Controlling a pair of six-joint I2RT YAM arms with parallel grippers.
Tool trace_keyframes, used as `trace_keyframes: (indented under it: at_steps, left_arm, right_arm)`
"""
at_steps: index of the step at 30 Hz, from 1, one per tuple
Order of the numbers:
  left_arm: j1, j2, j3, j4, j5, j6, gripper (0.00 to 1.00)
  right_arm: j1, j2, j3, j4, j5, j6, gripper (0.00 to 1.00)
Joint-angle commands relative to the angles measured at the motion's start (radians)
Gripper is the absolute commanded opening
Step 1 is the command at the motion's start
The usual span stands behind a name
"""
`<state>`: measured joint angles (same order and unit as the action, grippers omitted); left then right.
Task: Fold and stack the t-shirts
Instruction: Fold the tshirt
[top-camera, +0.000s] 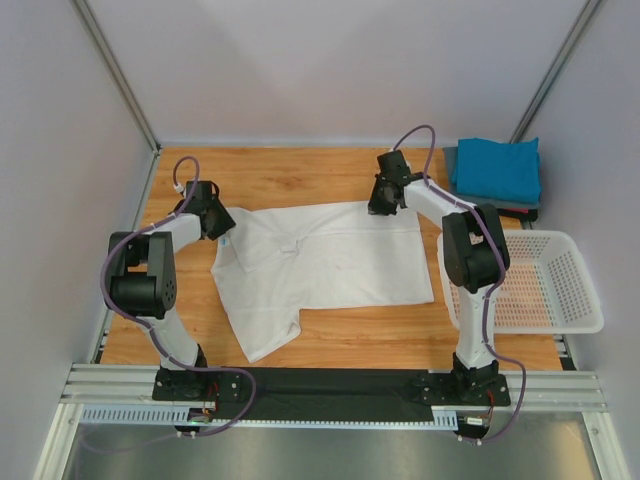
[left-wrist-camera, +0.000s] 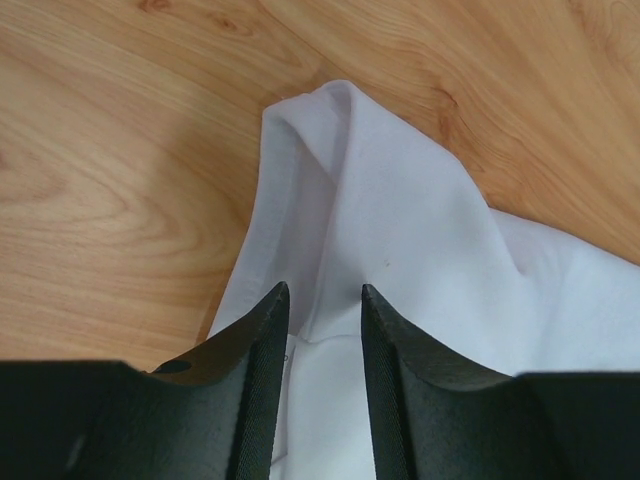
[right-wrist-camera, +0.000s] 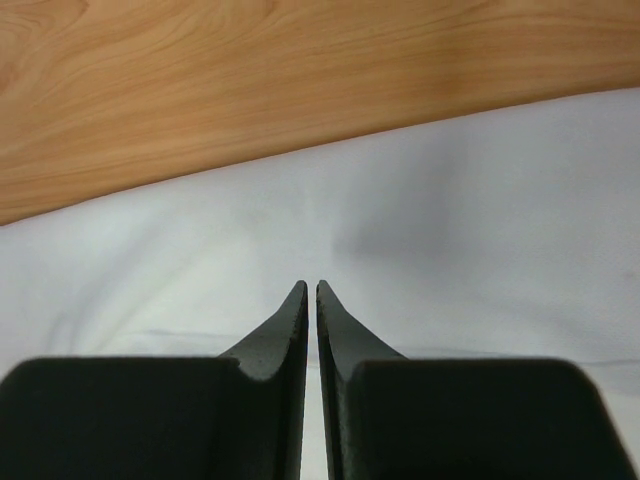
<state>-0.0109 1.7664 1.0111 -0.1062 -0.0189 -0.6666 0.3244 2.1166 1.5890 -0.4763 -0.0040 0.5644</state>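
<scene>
A plain white t-shirt (top-camera: 330, 265) lies spread on the wooden table, its left part folded over and one sleeve reaching toward the near edge. My left gripper (top-camera: 222, 228) is at the shirt's far left corner. Its jaws (left-wrist-camera: 325, 293) stand open with a raised fold of white cloth (left-wrist-camera: 400, 220) between and beyond them. My right gripper (top-camera: 382, 205) is at the shirt's far right edge, its fingertips (right-wrist-camera: 311, 288) shut on nothing just above the white t-shirt (right-wrist-camera: 450, 230) with only a thin slit left. A folded teal t-shirt (top-camera: 497, 168) rests on a dark grey one (top-camera: 450, 160) at the back right.
A white mesh basket (top-camera: 580, 290) stands at the right edge of the table, beside the right arm. Bare wood (top-camera: 400, 330) shows in front of the shirt and behind it. Grey walls close in the table on three sides.
</scene>
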Motion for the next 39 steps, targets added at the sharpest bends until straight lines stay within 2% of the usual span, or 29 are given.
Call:
trace_keyframes:
  at_steps: [1, 3, 4, 9, 10, 12, 13, 29, 39]
  left_arm:
    - [0.005, 0.008, 0.035, 0.06, 0.013, -0.008, 0.41]
    - [0.005, 0.011, 0.034, 0.074, 0.013, -0.01, 0.36]
    - [0.006, 0.01, 0.029, 0.08, 0.013, -0.011, 0.3]
    - [0.005, -0.001, 0.012, 0.091, 0.013, -0.022, 0.2]
    - [0.005, -0.005, 0.008, 0.092, 0.011, -0.024, 0.14]
    - [0.005, -0.015, -0.003, 0.097, 0.013, -0.03, 0.07]
    - [0.005, -0.016, -0.005, 0.096, 0.013, -0.033, 0.0]
    - [0.005, -0.12, -0.072, 0.056, 0.013, -0.083, 0.0]
    - [0.005, -0.125, -0.089, 0.017, 0.007, -0.108, 0.0]
  right_arm:
    - [0.025, -0.035, 0.058, 0.036, -0.042, 0.018, 0.08]
    - [0.042, -0.029, 0.084, 0.057, -0.06, 0.02, 0.08]
    - [0.062, -0.015, 0.1, 0.059, -0.062, 0.02, 0.08]
    - [0.116, 0.061, 0.218, 0.042, -0.073, 0.031, 0.08]
    - [0.133, 0.086, 0.251, 0.041, -0.07, 0.034, 0.08]
    - [0.145, 0.106, 0.273, 0.039, -0.068, 0.041, 0.08]
    - [0.154, 0.123, 0.291, 0.039, -0.07, 0.043, 0.08]
    - [0.174, 0.195, 0.324, 0.061, -0.079, 0.069, 0.09]
    - [0.177, 0.201, 0.327, 0.056, -0.073, 0.066, 0.09]
